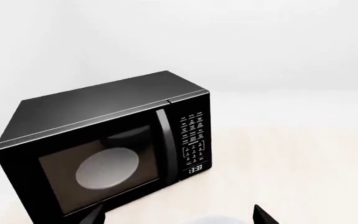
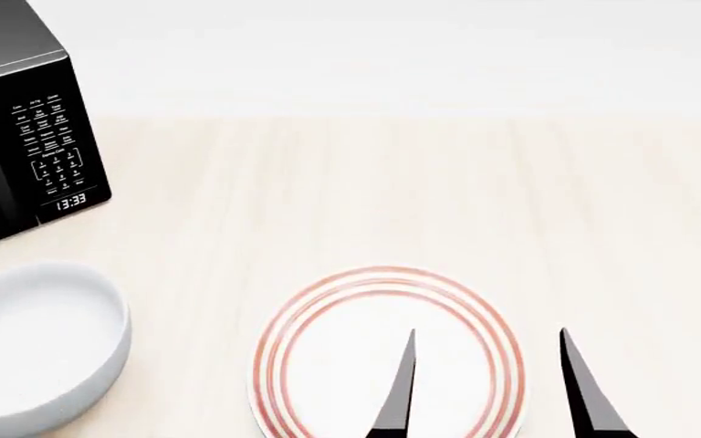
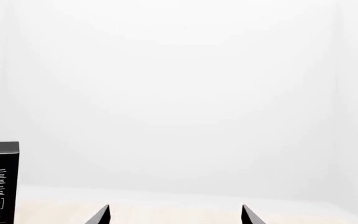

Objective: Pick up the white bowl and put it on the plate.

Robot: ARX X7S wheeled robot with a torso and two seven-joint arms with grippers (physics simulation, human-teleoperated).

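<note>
The white bowl [image 2: 28, 351] sits on the table at the head view's lower left, in front of the microwave. A sliver of its rim [image 1: 211, 220] shows in the left wrist view, between my left gripper's tips. My left gripper [image 1: 179, 216] is open and empty over the bowl; in the head view only a dark sliver shows at the left edge. The plate [image 2: 326, 365], white with red-orange rings, lies at the front centre. My right gripper [image 2: 487, 374] is open and empty, its fingers hanging over the plate's right half. It also shows in the right wrist view [image 3: 175, 216].
A black microwave [image 2: 15, 128] with its door shut stands at the back left; it also shows in the left wrist view [image 1: 104, 140], with a pale grey turntable disc [image 1: 107, 168] behind the glass. The pale wooden table [image 2: 448, 192] stretches right and back to a white wall.
</note>
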